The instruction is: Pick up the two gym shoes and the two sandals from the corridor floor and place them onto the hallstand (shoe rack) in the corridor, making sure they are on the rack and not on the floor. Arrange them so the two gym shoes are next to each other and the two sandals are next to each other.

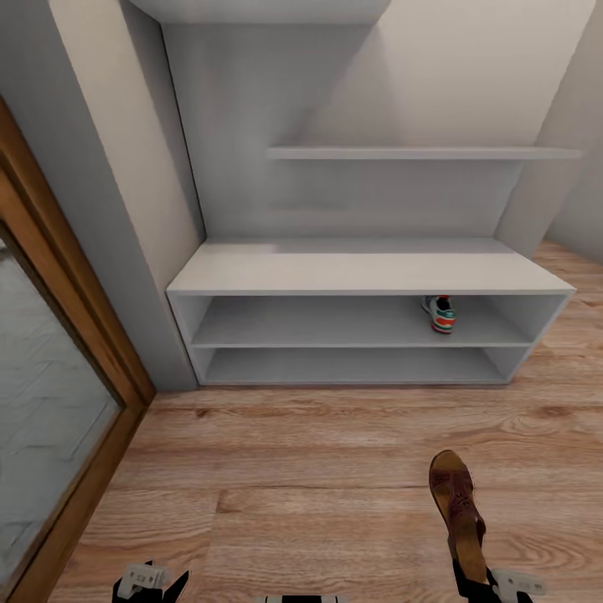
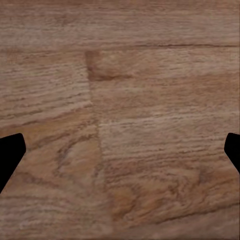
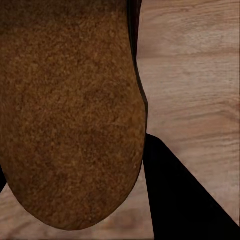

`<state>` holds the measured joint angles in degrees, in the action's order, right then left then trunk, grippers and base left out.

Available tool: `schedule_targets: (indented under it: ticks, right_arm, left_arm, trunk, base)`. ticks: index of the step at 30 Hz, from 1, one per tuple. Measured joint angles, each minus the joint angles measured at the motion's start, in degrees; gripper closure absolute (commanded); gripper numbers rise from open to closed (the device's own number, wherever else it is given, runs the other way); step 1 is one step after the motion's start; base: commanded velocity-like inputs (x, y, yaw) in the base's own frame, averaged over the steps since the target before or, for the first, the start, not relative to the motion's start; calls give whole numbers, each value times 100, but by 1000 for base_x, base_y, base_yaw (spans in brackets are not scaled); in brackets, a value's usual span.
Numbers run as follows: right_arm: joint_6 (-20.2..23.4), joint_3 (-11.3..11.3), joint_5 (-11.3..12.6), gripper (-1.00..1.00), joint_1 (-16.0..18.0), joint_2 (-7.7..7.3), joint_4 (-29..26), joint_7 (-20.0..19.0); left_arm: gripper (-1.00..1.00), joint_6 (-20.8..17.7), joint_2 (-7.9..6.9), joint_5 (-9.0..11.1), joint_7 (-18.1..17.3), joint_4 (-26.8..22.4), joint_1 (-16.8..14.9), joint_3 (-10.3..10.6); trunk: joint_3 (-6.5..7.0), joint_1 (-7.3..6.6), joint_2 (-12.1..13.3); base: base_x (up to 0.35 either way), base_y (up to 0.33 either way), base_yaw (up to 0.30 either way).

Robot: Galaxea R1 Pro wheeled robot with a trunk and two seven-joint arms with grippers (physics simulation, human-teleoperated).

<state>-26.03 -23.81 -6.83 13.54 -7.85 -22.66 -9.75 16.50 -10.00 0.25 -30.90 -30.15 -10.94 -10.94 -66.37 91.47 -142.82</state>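
A brown sandal [image 1: 456,502] sticks forward from my right gripper [image 1: 483,586], which is shut on its heel end above the corridor floor [image 1: 293,469]. In the right wrist view the sandal's brown sole [image 3: 70,115] looms close, with one black finger [image 3: 185,200] beside it. One gym shoe [image 1: 440,313], white with green and red-orange, stands on the upper open shelf of the hallstand [image 1: 352,272], towards its right end. My left gripper [image 1: 151,582] hangs open over bare floor planks [image 2: 125,100], and its fingertips [image 2: 9,152] are spread wide with nothing between them.
A wood-framed glass door [image 1: 50,402] runs along the left, and a grey wall corner [image 1: 126,251] juts out beside the hallstand's left end. The hallstand's lower shelf [image 1: 343,367] and upper stepped shelf [image 1: 419,153] hold nothing. Floor lies open between me and the rack.
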Motion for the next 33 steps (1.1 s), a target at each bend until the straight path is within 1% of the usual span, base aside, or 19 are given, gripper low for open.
schedule_targets:
  ticks: [3, 6, 26, 33]
  right_arm:
    - [0, 4, -1, 100, -1, 3, -5, 0]
    - [0, 3, 3, 100, -1, 6, -12, 1]
    - [0, 3, 3, 100, 0, 8, -14, 1]
    - [0, 5, 2, 100, -1, 16, -9, 0]
  left_arm:
    - [-100, 0, 2, 0, 0, 0, 0, 0]
    - [-100, 3, 4, 0, 3, 0, -1, 3]
    - [-100, 4, 9, 0, 3, 3, -1, 3]
    - [-100, 1, 12, 0, 1, 1, 0, 1]
  trunk:
    - [0, 0, 0]
    - [0, 0, 0]
    - [0, 0, 0]
    - [0, 0, 0]
  base:
    - [0, 283, 0]
    - [0, 79, 0]
    - [0, 10, 0]
    - [0, 193, 0]
